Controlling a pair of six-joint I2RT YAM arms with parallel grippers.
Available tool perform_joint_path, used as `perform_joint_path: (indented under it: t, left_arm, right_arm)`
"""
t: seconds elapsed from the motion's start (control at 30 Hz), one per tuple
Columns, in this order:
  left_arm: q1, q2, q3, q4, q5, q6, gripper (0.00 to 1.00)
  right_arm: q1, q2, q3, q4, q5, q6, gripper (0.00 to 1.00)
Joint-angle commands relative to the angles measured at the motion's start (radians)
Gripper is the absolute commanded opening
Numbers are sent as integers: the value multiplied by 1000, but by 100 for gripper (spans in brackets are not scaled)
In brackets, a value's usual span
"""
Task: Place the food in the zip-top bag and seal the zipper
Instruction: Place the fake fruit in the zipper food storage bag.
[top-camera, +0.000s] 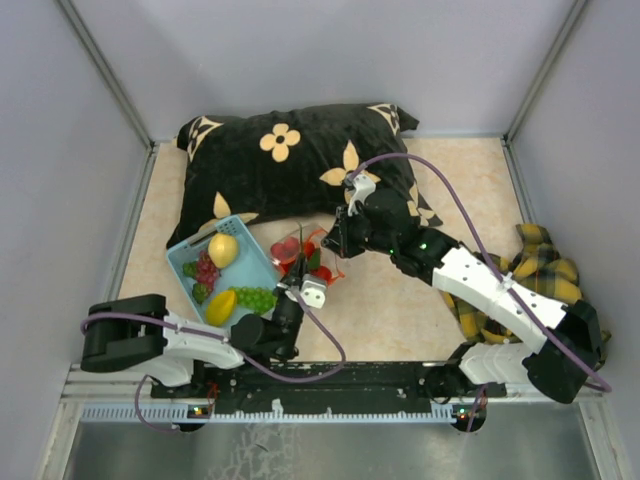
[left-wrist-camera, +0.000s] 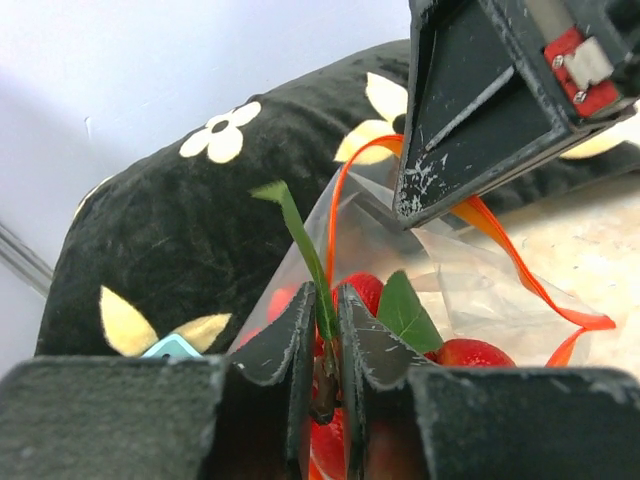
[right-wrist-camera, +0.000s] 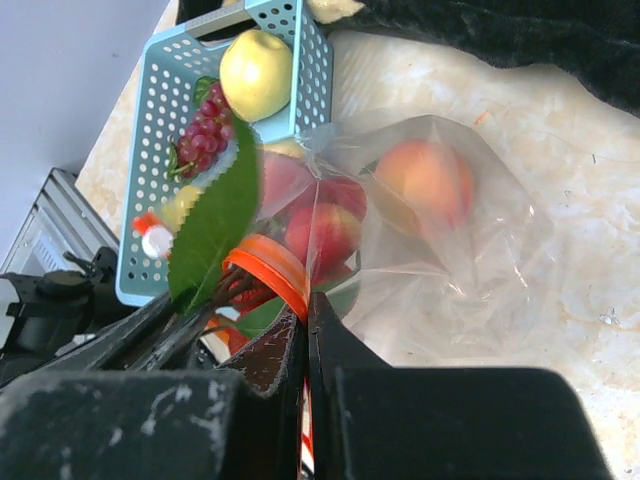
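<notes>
The zip-top bag (top-camera: 303, 256) lies in front of the pillow with its mouth held open, and red lychees (left-wrist-camera: 470, 352) and a peach (right-wrist-camera: 425, 180) are inside it. My left gripper (left-wrist-camera: 325, 325) is shut on the brown stem of a leafy lychee sprig (left-wrist-camera: 300, 235) at the bag's mouth; it also shows in the top view (top-camera: 297, 272). My right gripper (right-wrist-camera: 305, 325) is shut on the bag's red zipper strip (right-wrist-camera: 270, 265) and lifts that edge; it also shows in the top view (top-camera: 335, 243). More of the food lies in the basket.
A light blue basket (top-camera: 188, 258) at the left holds a yellow pear-like piece (top-camera: 223, 250), purple grapes (top-camera: 207, 270), green grapes (top-camera: 256, 297) and another yellow piece (top-camera: 221, 306). A black flowered pillow (top-camera: 290, 160) lies behind. A yellow plaid cloth (top-camera: 545, 265) lies at the right.
</notes>
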Motion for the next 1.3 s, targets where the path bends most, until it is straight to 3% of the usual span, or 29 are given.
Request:
perform_joint_path:
  t: [0.0, 0.13, 0.2, 0.33, 0.53, 0.67, 0.8, 1.0, 1.1, 1.27]
  left_arm:
    - [-33, -89, 2, 187, 6, -21, 22]
    - [-33, -284, 5, -338, 140, -351, 26]
    - [-27, -351, 13, -524, 194, -483, 26]
    - [-22, -385, -1, -596, 217, -515, 27]
    - [-22, -413, 34, -783, 215, -654, 39]
    - [8, -509, 44, -1044, 228, -901, 53]
    - [128, -597, 64, -1315, 393, -1167, 60]
    - [188, -597, 64, -1410, 501, -1319, 65]
    - [217, -619, 37, -1463, 476, -1418, 61]
    - [324, -680, -21, -1459, 596, -1501, 57]
  right_arm:
    - [-17, -16, 9, 49, -17, 8, 0]
    - [-28, -13, 8, 53, -24, 8, 0]
    - [-30, -14, 11, 53, -25, 6, 0]
    - [-33, -12, 14, 51, -27, 4, 0]
    - [-36, -7, 23, 48, -34, 5, 0]
    - [-36, -12, 25, 41, -29, 2, 0]
    - [-39, -14, 16, 44, -30, 4, 0]
    - [-42, -17, 13, 59, -38, 13, 0]
    - [-42, -17, 11, 57, -43, 11, 0]
    - [-44, -21, -1, 61, -41, 13, 0]
